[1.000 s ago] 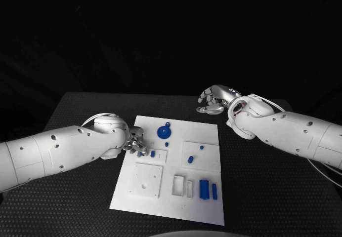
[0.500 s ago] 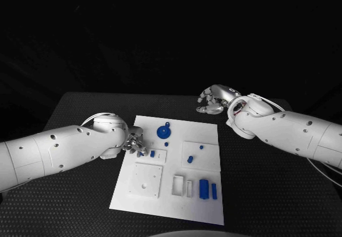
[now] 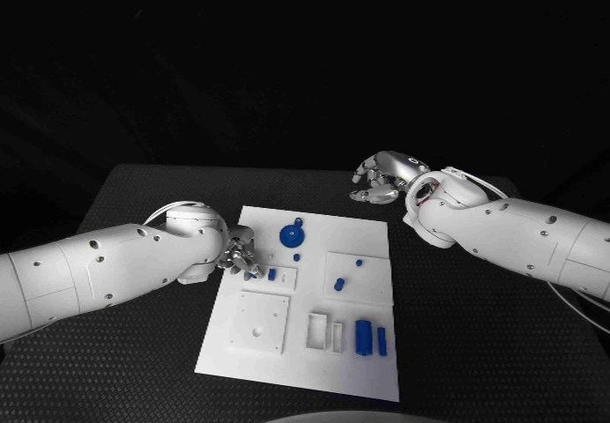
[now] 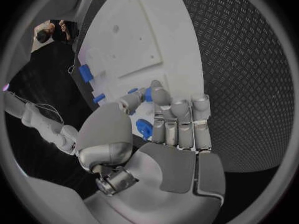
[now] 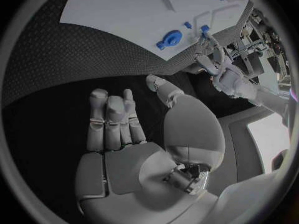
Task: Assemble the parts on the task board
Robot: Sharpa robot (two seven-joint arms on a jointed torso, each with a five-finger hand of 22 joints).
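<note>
Blue part [image 4: 148, 94] pinched in left hand [image 3: 238, 257] at task board [image 3: 318, 370] left edge; insertion pending, needs slot alignment. Right hand [image 3: 377, 184] beyond board, empty, fingers loosely curled.

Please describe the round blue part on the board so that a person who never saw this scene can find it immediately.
Find the white task board in the middle of the black table. Near its far edge lies the round blue part. It is a disc, while the other blue pieces are small pegs or bars.
</note>
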